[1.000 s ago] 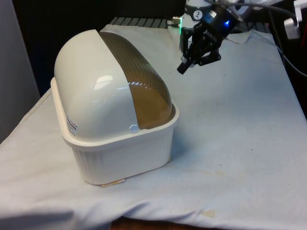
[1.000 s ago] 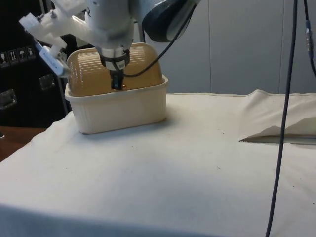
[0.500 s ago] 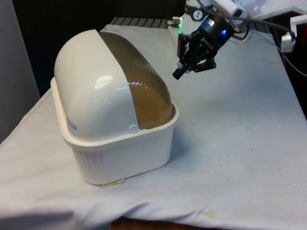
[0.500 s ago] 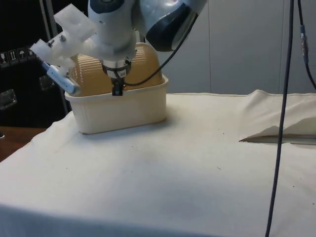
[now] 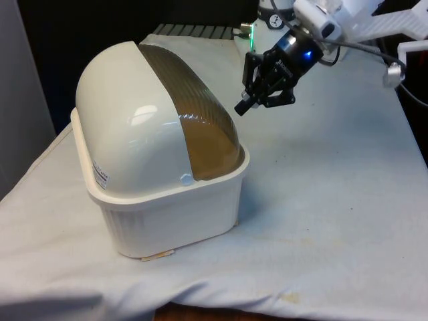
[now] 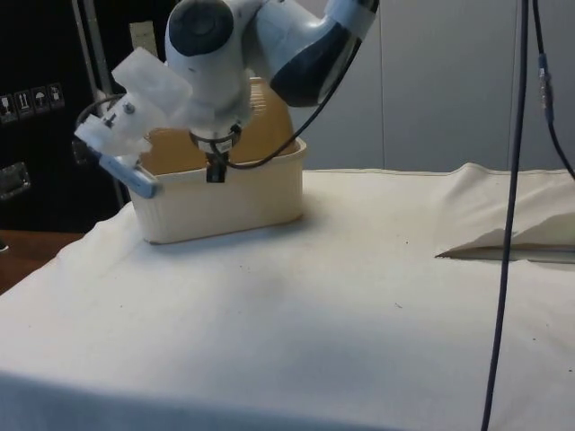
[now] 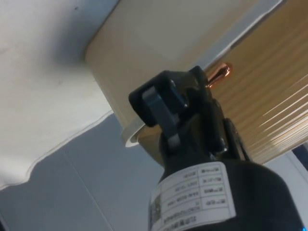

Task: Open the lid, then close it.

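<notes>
The bread box stands on the white cloth at the front view's left, its ribbed brown lid down. The gripper – fingers pressed together, holding nothing – hovers near the lid's copper knob – not touching

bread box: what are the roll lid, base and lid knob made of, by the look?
Ribbed brown roll-top lid: looks like translucent tinted plastic, with fine parallel ridges and a glossy highlight. Cream fluted base tub: probably moulded plastic, smooth and semi-gloss, with vertical flutes. Small copper-coloured knob on the lid: shiny metallic finish; solid metal or plated plastic, can't tell.
</notes>
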